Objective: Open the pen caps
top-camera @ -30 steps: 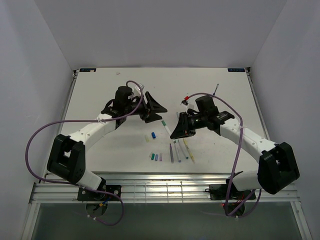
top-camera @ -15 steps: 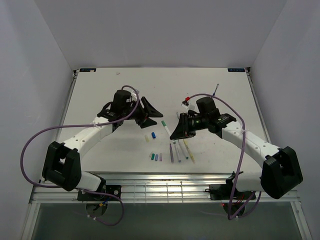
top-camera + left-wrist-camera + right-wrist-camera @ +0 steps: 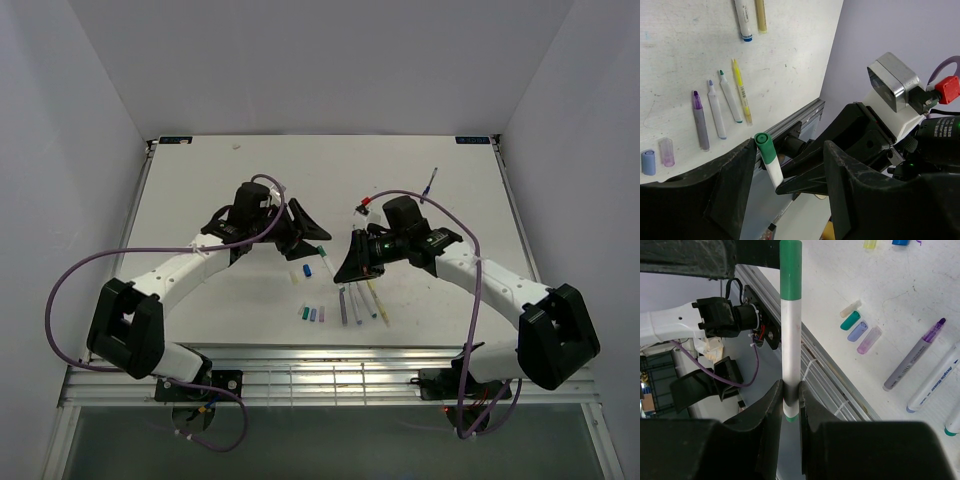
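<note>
Jaws of right gripper [image 3: 790,390] clamp the pen [image 3: 790,340] low on its barrel, clear of the table [image 3: 900,295]; left gripper [image 3: 790,155] jaws stand wide either side of its green cap [image 3: 764,147]. Likely light, stiff, slick plastic: pinch cap squarely across its sides. Long axis runs gripper to gripper, cap toward left.

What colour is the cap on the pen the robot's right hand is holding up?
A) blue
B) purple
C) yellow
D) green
D: the pen pinched in the right gripper has a green cap on its far end.
</note>
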`<state>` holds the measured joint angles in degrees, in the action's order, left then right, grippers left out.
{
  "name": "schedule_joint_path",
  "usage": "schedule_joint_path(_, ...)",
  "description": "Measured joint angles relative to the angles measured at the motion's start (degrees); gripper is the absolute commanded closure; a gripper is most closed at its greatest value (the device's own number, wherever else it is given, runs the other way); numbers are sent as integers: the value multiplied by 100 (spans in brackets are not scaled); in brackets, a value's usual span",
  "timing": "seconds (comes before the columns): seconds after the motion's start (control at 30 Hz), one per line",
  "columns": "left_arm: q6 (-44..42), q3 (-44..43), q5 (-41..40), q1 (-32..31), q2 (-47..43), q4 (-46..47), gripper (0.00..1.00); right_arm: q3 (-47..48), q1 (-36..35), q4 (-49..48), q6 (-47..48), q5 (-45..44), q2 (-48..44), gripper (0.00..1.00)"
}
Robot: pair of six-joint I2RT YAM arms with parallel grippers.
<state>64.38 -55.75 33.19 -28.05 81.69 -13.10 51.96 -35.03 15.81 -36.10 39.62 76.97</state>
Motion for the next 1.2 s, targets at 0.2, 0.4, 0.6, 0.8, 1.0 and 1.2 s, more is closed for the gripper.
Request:
schedule_joint_path(0.2,17,0,0,-13,72,-24,40,11,-9,-79,-17,-22,118,92)
schedule_joint_path(0.4,33,-2,0,-15,164,-26,47,85,-39,-94,-15,-33,223,92)
schedule_joint_path(0.6,57,-4,0,-20,286,-39,56,155,-42,-96,7,-42,264,92)
schedule_joint_path(0.8,61,-15,-20,-20,328,-70,67,227,-63,-98,46,-39,291,92)
schedule_joint_path(1.0,31,-26,-66,-20,330,-184,94,225,-68,-96,50,-39,291,92)
schedule_joint_path(1.2,35,-28,-66,-20,330,-192,100,227,-68,-94,70,-39,299,66)
